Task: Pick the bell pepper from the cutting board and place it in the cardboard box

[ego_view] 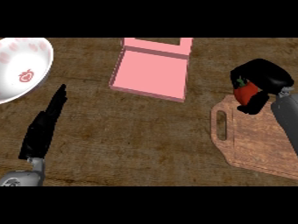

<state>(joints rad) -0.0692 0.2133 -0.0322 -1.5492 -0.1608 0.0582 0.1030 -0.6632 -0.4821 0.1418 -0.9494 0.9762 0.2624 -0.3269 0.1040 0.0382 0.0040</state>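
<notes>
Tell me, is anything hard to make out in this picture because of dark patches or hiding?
Head view: the right hand curls round the red pepper, hiding most of it; the black left hand shows little detail; the white bowl looks brightly lit; the pink box and cutting board read clearly.

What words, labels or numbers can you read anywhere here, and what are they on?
None: there is no readable text in this view.
The bowl carries only a red and pink fruit-like pattern, no letters.
The box, the board and the counter are unmarked.
The pepper in the right hand and the left hand show no markings either.
</notes>
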